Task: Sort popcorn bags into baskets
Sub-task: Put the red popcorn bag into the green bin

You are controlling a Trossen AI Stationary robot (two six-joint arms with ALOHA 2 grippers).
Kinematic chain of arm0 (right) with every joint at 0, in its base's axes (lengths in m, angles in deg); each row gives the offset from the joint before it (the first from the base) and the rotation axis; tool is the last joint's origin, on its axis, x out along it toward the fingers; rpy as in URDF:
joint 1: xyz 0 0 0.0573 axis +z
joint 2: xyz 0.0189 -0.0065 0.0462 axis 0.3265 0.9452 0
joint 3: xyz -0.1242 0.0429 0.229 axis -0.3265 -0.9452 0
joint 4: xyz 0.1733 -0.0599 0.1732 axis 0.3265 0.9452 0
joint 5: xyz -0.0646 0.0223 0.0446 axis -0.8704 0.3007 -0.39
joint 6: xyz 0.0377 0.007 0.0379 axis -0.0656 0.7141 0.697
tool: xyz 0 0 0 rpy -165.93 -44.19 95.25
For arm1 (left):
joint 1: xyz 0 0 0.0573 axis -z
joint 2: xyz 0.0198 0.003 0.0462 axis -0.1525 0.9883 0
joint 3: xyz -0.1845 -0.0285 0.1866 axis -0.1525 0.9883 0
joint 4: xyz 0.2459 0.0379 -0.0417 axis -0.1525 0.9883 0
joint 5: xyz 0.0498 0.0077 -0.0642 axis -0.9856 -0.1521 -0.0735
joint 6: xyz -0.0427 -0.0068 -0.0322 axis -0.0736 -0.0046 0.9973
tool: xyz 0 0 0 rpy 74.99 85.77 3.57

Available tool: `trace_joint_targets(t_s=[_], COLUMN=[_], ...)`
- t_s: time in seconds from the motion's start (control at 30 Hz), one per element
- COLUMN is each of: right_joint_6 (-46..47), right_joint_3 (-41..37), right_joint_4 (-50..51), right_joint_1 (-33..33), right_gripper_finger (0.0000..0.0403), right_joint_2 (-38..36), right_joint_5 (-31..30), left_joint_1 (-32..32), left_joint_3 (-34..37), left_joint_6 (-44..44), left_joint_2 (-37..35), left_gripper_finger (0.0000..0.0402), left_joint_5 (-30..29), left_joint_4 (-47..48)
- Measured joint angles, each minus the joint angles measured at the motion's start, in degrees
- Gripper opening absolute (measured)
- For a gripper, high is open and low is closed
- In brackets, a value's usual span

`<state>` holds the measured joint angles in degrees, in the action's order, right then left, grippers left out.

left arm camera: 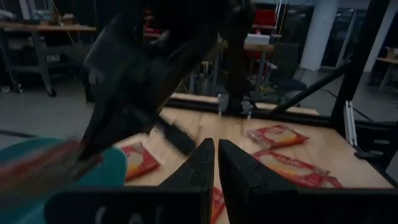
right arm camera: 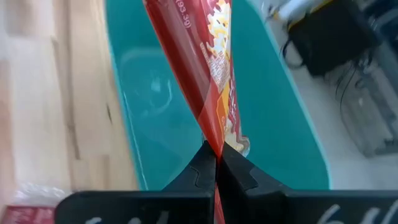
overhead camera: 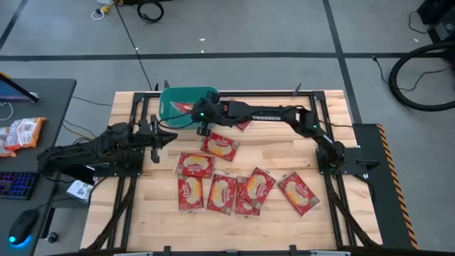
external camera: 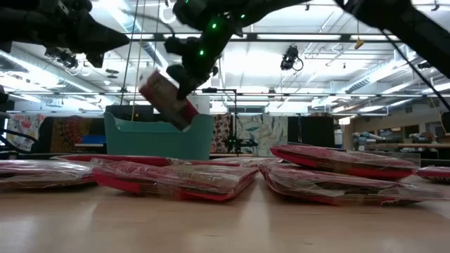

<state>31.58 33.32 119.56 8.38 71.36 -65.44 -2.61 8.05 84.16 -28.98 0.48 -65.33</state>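
Note:
The teal tub (overhead camera: 174,99) stands at the table's far edge, left of centre. My right gripper (overhead camera: 192,112) reaches from the right over the tub's near right corner and is shut on a red popcorn bag (external camera: 167,98). Several more red bags with cream labels lie flat mid-table, among them one (overhead camera: 219,146) close to the tub and a row (overhead camera: 221,192) toward the near edge. One bag (overhead camera: 243,125) lies partly under the right arm. My left gripper (overhead camera: 167,136) hovers shut near the table's left edge, holding nothing. My right gripper pinches the bag's edge (right arm camera: 214,140) between its two fingers, seen edge-on in the right wrist view. The bag is lifted clear and hangs tilted below the fingers (external camera: 188,70), its free end (right arm camera: 199,37) over the tub's inside (right arm camera: 155,99).
The tub's near wall (external camera: 158,137) stands behind the bags (external camera: 176,179) lying on the table. A black frame (overhead camera: 135,107) runs along the table's edges. A desk with a keyboard and snack packets (overhead camera: 21,134) sits beyond the left edge. Bare wood lies between the left gripper and the bags.

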Motion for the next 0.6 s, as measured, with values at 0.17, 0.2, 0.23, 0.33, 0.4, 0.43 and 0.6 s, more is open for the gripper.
trace_joint_targets(t_s=[0.17,0.2,0.23,0.33,0.4,0.43,0.6], right_joint_6=[0.4,0.0,-0.3,-0.7,-0.2,0.4,2.2], right_joint_3=[7.6,8.3,8.7,8.9,8.9,8.9,9.0], right_joint_4=[5.0,5.8,6.0,6.0,5.6,6.0,6.0], right_joint_1=[-1.6,-1.9,-2.2,-3.0,-3.6,-3.8,-4.9], right_gripper_finger=[0.0008,0.0008,0.0008,0.0008,0.0008,0.0009,0.0028], right_joint_2=[4.5,5.2,5.8,7.1,7.3,7.3,7.3], right_joint_5=[0.3,0.3,0.3,0.3,-0.1,-0.5,-0.5], left_joint_1=[0.0,0.0,0.0,0.0,0.0,0.0,0.0], left_joint_3=[0.0,0.0,0.0,0.0,0.0,0.0,0.0], left_joint_6=[-0.1,-0.1,-0.1,-0.1,-0.1,-0.1,-0.2], left_joint_2=[0.0,0.1,0.1,0.1,0.1,0.1,0.1], left_gripper_finger=[0.0027,0.0027,0.0027,0.0027,0.0027,0.0027,0.0027], left_joint_5=[0.0,0.0,0.0,0.0,0.0,0.0,-0.1], left_joint_4=[0.1,0.1,0.1,0.2,0.2,0.2,0.2])
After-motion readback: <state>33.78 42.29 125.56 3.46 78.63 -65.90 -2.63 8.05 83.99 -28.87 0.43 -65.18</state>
